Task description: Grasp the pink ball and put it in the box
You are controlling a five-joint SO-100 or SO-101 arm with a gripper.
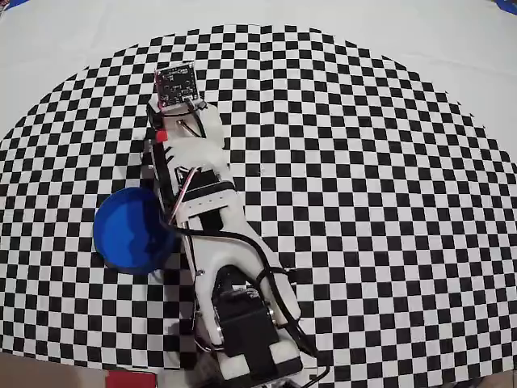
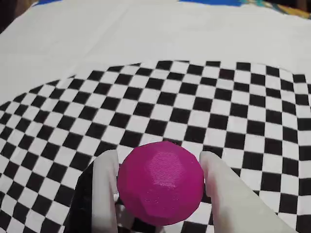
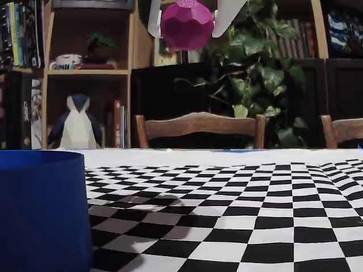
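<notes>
End effector (image 2: 160,167) closed on the pink ball (image 2: 160,182), one white finger (image 2: 104,189) pressed to each side in the wrist view. Held well clear of the checkered counter (image 3: 255,198), high in the fixed view, ball (image 3: 187,24) at the top edge with its shadow on the squares below. Hidden under the arm in the overhead view, so only the end effector (image 1: 182,121) end of the arm shows there, toward the far part of the pattern. Blue box (image 1: 133,230) sitting nearer the arm's base and to the left in that view, close beside the arm but apart from the held ball. Blue box (image 3: 42,209) at the near left of the fixed view, ball up and to its right. Likely next: a carry back toward the base and leftward until above the rim. Nothing visible inside the box from overhead; interior looks empty.
</notes>
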